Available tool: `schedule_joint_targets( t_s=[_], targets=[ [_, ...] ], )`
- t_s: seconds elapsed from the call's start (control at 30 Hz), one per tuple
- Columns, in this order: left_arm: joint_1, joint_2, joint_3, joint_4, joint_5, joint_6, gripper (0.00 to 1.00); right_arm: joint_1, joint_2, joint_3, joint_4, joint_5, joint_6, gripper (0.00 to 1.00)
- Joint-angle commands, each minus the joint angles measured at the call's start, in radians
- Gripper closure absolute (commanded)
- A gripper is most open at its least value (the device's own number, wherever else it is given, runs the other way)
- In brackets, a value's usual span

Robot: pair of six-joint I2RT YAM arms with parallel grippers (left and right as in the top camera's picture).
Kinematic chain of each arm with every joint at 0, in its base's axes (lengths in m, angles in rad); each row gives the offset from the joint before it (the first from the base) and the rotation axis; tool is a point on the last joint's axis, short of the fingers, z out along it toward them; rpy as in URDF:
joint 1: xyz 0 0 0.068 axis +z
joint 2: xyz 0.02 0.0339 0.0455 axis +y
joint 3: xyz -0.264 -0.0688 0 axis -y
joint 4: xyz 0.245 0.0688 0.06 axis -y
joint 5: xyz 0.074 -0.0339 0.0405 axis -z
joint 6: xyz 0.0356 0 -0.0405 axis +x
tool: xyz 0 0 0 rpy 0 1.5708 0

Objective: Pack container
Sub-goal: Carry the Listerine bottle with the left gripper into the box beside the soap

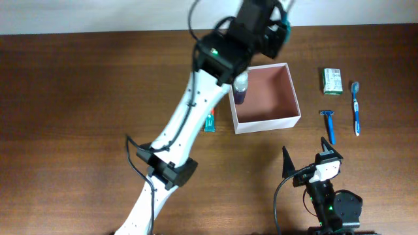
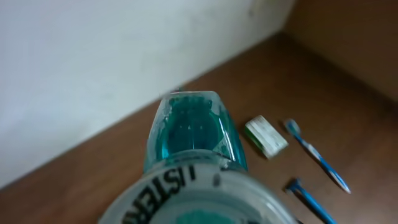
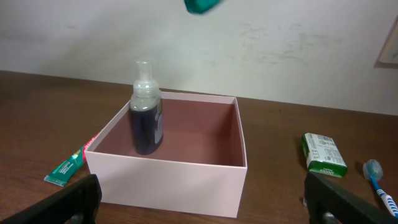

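The container (image 1: pixel 290 87) is a square white-walled box with a reddish-brown inside, at the table's middle right; it also shows in the right wrist view (image 3: pixel 168 177). A dark pump bottle (image 1: pixel 240 89) stands upright in its left corner (image 3: pixel 147 118). My left gripper (image 1: pixel 277 29) is above the box's far edge, shut on a teal mouthwash bottle (image 2: pixel 193 134), whose base shows at the top of the right wrist view (image 3: pixel 202 5). My right gripper (image 1: pixel 305 155) is open and empty in front of the box, near the table's front edge.
A green-white soap packet (image 1: pixel 332 80), a blue toothbrush (image 1: pixel 356 108) and a blue razor (image 1: pixel 328 124) lie right of the box. A toothpaste tube (image 1: pixel 209 121) lies left of it. A white wall runs behind the table.
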Motion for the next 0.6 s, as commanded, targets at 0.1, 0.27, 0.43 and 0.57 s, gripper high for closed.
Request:
schedule_joint_targets(
  t_s=[0.1,0.27,0.43,0.57],
  targets=[
    [-0.007,-0.05,-0.163,0.009,-0.002,0.004,0.73,0.005,-0.007,-0.005,-0.005,0.009,0.0,0.01],
    [-0.007,-0.05,-0.282,0.008,-0.034,0.0,0.73,0.005,-0.007,-0.005,-0.005,0.009,0.0,0.01],
    [-0.006,-0.048,-0.376,0.047,-0.043,0.001,0.72,0.005,-0.007,-0.005,-0.005,0.009,0.0,0.01],
    [-0.006,-0.043,-0.426,0.068,-0.043,0.001,0.72,0.005,-0.007,-0.005,-0.005,0.009,0.0,0.01]
  ],
)
